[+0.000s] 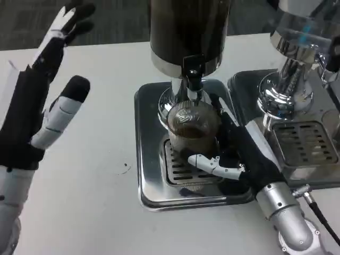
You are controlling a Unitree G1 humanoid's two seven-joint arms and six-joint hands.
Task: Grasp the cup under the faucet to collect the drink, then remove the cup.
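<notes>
1. The left robot hand [40, 114] was raised above the white tabletop [90, 202], far to the left of the machines. Its fingers were spread apart and it held nothing. I think it was moving there so that it did not disturb the work.

2. To the right of this hand stood a steel drip tray [151, 159] with a grate. It was there to catch any drink that spills, so the cup was placed on it.

3. The cup [193, 127], clear and partly filled with a dark drink, stood on the grate directly under the faucet [193, 79] of the dark dispenser [188, 32]. This position let the liquid fall straight inside.

4. The right robot hand [234, 154] was open around the cup from its right side, one white finger crossing the front low down. It was about to clamp on the cup, probably to keep it steady while it fills and to be ready for lifting. I judge the collecting was nearly done and the removal not yet begun.

5. Just right of this hand stood a second machine [297, 101] with its own tray, not used.
</notes>
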